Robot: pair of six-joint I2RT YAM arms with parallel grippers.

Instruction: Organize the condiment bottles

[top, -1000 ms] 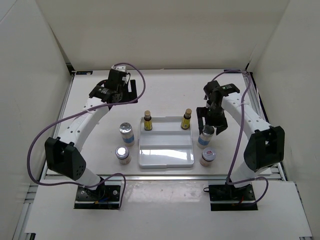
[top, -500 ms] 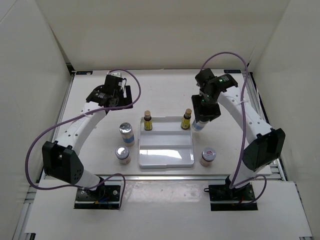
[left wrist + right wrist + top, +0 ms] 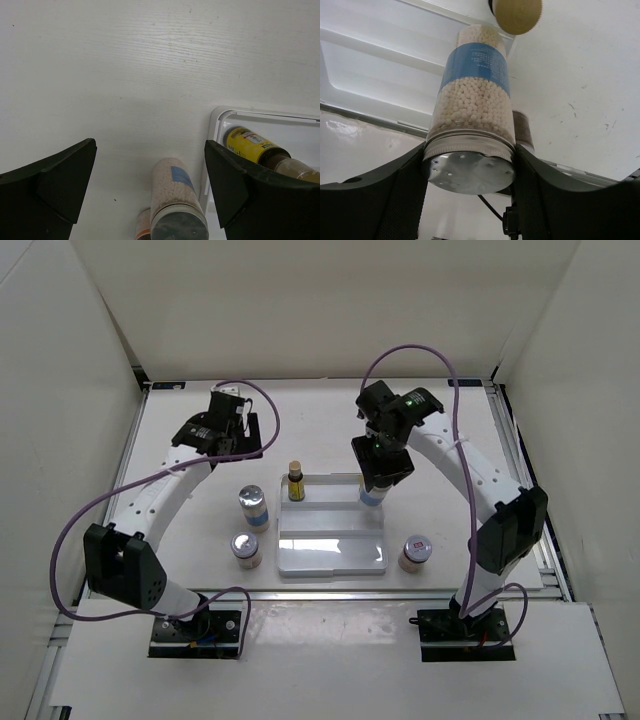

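I am grasping the blue-label bottle (image 3: 475,95) in the right hand (image 3: 469,164) over the tray (image 3: 365,70), now needing an upright lowering.

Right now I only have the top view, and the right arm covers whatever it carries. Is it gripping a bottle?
Observer: Yes. The right wrist view shows the right gripper clamped on a blue-label bottle of white beads, near its silver cap.
Operator: And the left gripper?
Observer: The left gripper is open, with nothing between its fingers.
Operator: What is under it?
Observer: A second blue-label bottle, standing on the table just outside the tray.
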